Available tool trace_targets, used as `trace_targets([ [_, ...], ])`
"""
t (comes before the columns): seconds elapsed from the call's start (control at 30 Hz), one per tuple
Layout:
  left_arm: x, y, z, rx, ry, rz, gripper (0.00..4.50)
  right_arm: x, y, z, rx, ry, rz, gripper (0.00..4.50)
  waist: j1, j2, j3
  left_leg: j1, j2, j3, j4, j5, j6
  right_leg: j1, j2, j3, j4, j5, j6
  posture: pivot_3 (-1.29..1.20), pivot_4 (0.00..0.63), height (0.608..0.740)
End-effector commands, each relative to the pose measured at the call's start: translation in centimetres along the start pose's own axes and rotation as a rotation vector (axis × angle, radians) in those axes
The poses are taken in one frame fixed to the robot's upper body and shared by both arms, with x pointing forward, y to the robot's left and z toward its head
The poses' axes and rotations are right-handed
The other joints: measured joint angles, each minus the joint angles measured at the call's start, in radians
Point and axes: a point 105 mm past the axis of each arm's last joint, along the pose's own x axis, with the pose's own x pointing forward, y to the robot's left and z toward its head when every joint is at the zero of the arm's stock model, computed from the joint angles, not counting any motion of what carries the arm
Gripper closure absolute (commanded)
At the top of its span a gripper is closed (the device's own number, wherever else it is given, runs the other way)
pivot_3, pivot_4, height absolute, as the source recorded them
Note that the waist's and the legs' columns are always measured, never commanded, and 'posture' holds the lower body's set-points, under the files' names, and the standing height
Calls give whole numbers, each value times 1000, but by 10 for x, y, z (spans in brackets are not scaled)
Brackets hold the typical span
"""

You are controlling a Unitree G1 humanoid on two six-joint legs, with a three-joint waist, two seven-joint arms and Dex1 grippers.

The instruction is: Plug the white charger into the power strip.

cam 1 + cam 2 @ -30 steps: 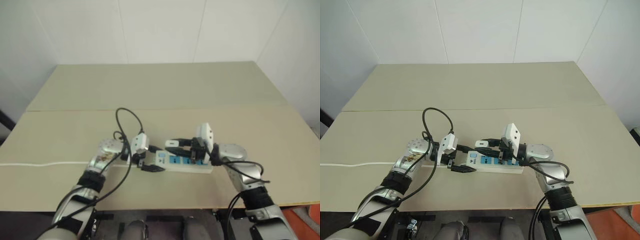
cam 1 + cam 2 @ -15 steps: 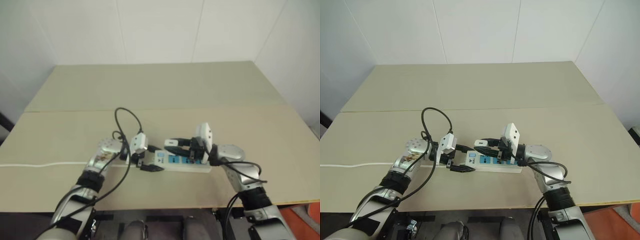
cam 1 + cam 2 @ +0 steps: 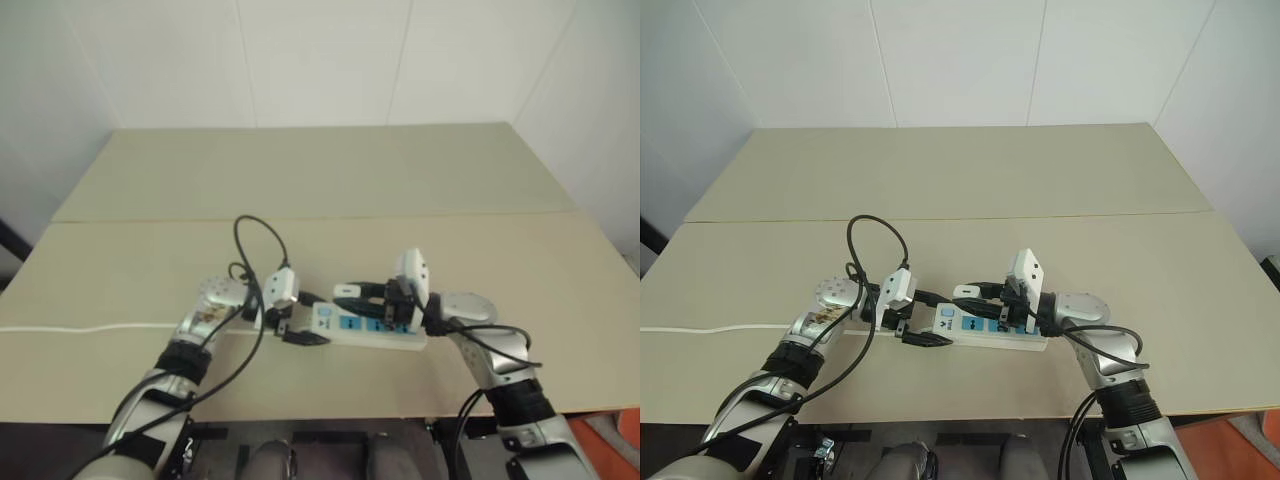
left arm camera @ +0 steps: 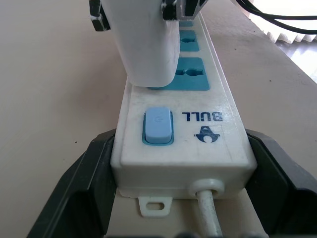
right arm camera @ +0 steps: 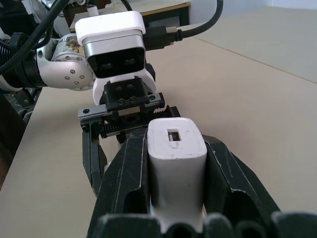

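gripping the power strip [image 4: 178, 144] switch end with left claw [image 4: 178, 198], lower centre on the tabletop [image 3: 300, 190]. clamping the white charger [image 5: 176, 163] in right claw [image 5: 173, 198] over the first socket panel. risking bent prongs through misalignment, or strip slipping sideways.
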Motion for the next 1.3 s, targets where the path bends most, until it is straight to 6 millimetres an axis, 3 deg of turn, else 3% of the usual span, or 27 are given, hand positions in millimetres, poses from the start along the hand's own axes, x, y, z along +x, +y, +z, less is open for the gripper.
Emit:
trace_targets([
  [0.03,-3,-1,-10,-26,49,-5,1223,-5,2,1,29,1,3,3328,0,0,0,0,0,0,0,0,0,0,0,0,0,0,0,0,150,740],
  [0.67,-22,3,-17,-68,60,111,1223,-18,-7,-33,-89,-48,-41,3328,-3,0,0,7,1,0,-1,-2,4,7,1,0,-1,0,0,0,150,740],
  [0.77,-27,2,-17,-74,61,129,1223,-14,-8,-35,-97,-48,-14,3328,-9,0,0,17,2,0,-5,-3,5,17,2,0,-6,0,0,0,150,740],
  [1.07,-34,-7,-17,-83,78,155,1223,11,0,-39,-104,7,201,3328,-36,0,0,17,8,1,-6,-3,5,16,7,1,-6,1,-2,0,150,740],
  [1.3,-36,-6,-16,-78,85,176,1223,11,7,-52,-61,63,272,3328,-36,0,0,17,9,0,-7,-3,4,15,8,1,-6,2,-3,0,150,740],
])
